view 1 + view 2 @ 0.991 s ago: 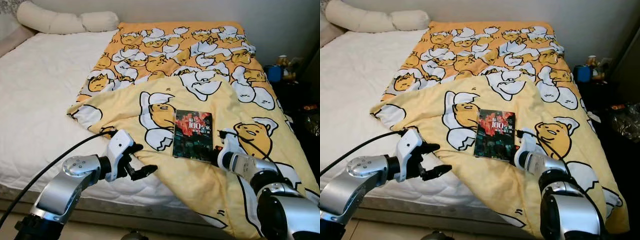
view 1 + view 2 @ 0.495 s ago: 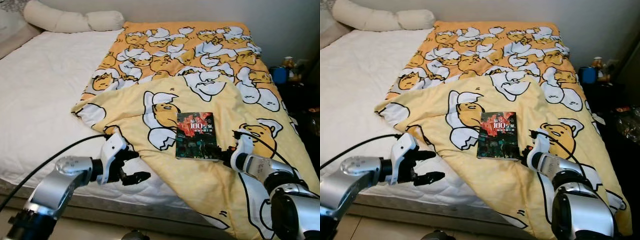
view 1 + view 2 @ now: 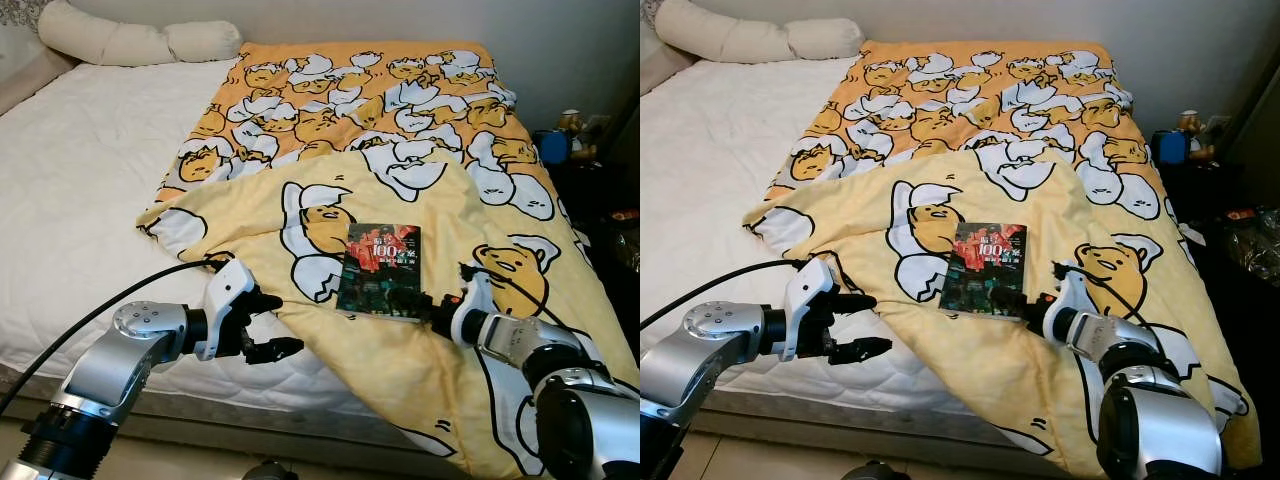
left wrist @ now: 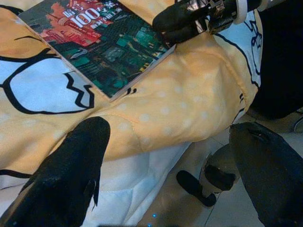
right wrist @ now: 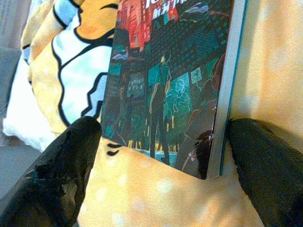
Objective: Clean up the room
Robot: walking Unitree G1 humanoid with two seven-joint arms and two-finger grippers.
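Note:
A dark paperback book with a red and green cover lies flat on the yellow egg-print blanket, on the folded-over part near the bed's front. My right gripper rests low on the blanket at the book's near right corner. It is open, and the right wrist view has that corner of the book between the two fingers. My left gripper is open and holds nothing. It hovers over the white mattress just left of the blanket's folded edge, pointing towards the book.
Long white pillows lie at the bed's head. A dark bedside area on the right holds a blue cup and small items. The bed's front edge runs below my arms, with floor beneath. A black cable trails from my left arm.
The view swayed a little. My left gripper barely moved beside the blanket. The right gripper stays at the book's corner.

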